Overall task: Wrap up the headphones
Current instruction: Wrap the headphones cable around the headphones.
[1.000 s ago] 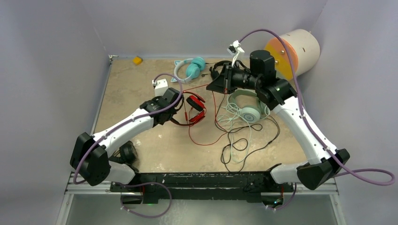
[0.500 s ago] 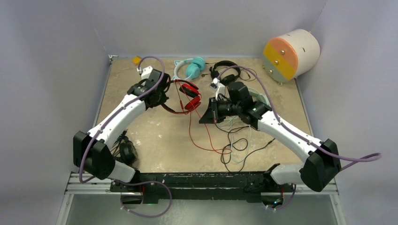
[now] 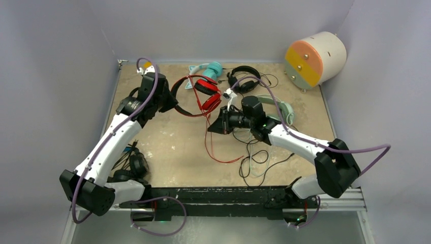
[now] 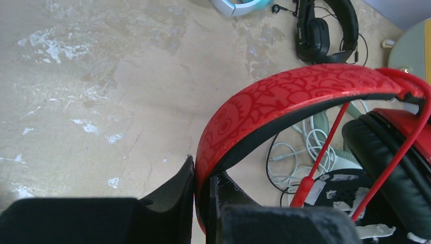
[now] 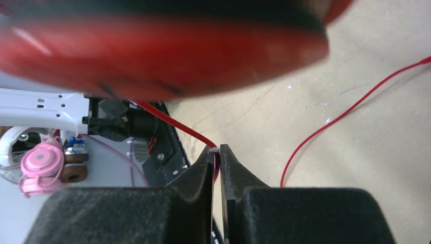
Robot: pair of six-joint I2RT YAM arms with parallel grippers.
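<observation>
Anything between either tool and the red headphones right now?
Nothing visible. The left tool is clamped on the headband of the red headphones, and the right tool pinches their red cable with no gap.

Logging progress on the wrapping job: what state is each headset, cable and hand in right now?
left hand: shut on the red headphones' band.
right hand: shut on the red cable.
red headphones: held by the band, not yet wrapped.
red cable: pinched, trailing loose.
teal headphones: lying at the far edge.
black headphones: lying, cable loose.
mint-green headphones: lying beside the right arm, cable tangled.
</observation>
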